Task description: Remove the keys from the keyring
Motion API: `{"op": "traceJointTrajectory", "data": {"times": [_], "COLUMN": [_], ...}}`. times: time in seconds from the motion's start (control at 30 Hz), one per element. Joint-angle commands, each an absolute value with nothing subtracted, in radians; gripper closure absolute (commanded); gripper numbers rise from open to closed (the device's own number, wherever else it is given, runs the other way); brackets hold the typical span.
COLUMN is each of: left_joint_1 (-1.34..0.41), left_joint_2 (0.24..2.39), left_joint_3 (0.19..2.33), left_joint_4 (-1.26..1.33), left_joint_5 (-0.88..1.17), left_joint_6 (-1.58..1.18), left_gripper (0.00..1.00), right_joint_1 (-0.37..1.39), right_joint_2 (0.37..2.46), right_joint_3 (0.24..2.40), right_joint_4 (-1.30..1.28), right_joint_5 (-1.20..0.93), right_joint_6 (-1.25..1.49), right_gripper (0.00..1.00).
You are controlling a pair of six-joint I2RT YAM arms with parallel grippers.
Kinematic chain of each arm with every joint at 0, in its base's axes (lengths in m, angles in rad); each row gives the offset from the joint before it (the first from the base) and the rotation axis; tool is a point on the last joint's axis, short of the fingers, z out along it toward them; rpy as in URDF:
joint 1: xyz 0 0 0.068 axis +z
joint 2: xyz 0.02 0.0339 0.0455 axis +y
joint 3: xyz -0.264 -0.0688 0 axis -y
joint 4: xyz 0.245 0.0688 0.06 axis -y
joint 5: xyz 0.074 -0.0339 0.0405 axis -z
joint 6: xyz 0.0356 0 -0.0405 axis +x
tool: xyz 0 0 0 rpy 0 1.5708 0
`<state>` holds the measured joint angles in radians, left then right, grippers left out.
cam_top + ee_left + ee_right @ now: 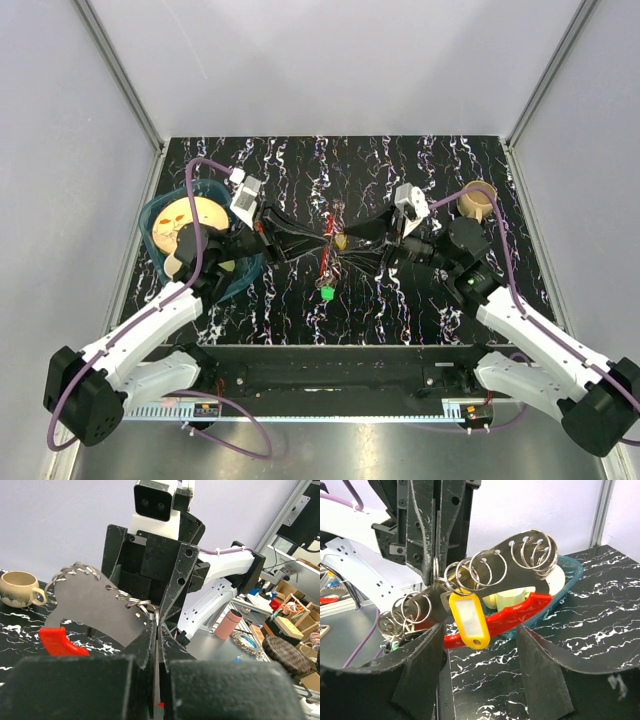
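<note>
We hold the keyring (pixel 328 246) in the air over mid-table.
Its grey plate carries rings (pixel 532 552) and a red piece (pixel 512 614). Our left gripper (pixel 156 625) is clamped tight on it. Our right gripper (pixel 480 635) stands open, fingers apart, facing a hanging yellow tag (pixel 469 620) whose label window is blank. A green key (pixel 326 292) hangs from the rings at the near end.

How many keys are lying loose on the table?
0 in view: the green key hangs from the near end of the held keyring. Others may be hidden.
</note>
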<state>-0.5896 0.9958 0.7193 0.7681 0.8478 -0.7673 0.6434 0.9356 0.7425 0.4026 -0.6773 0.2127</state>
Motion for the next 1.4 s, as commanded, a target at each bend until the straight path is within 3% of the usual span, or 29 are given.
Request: {"op": "traceJointTrajectory", "data": {"times": [0.0, 0.17, 0.2, 0.3, 0.47, 1.0, 1.37], "left_joint_1": [-0.569, -0.551, -0.548, -0.542, -0.535, -0.528, -0.526], "left_joint_2": [0.999, 1.015, 1.019, 1.023, 1.025, 1.006, 0.968], "left_joint_3": [0.713, 0.690, 0.689, 0.681, 0.670, 0.658, 0.591], "left_joint_4": [0.928, 0.999, 1.003, 1.017, 1.022, 1.003, 0.952], "left_joint_5": [0.811, 0.810, 0.808, 0.801, 0.793, 0.773, 0.651], "left_joint_6": [-0.819, -0.856, -0.862, -0.868, -0.871, -0.844, -0.758], "left_gripper": [1.00, 1.00, 1.00, 1.00, 1.00, 1.00, 1.00], "right_joint_1": [0.649, 0.652, 0.652, 0.652, 0.652, 0.664, 0.696], "right_joint_2": [0.968, 0.968, 0.963, 0.965, 0.969, 1.025, 1.075], "right_joint_3": [0.778, 0.764, 0.762, 0.773, 0.765, 0.696, 0.690], "right_joint_4": [0.554, 0.561, 0.552, 0.515, 0.525, 0.627, 0.672], "right_joint_5": [-0.744, -0.738, -0.726, -0.713, -0.730, -0.792, -0.649], "right_joint_6": [0.271, 0.282, 0.276, 0.252, 0.259, 0.307, 0.327], "right_gripper": [0.36, 0.41, 0.47, 0.77, 1.00, 1.00, 1.00]}}
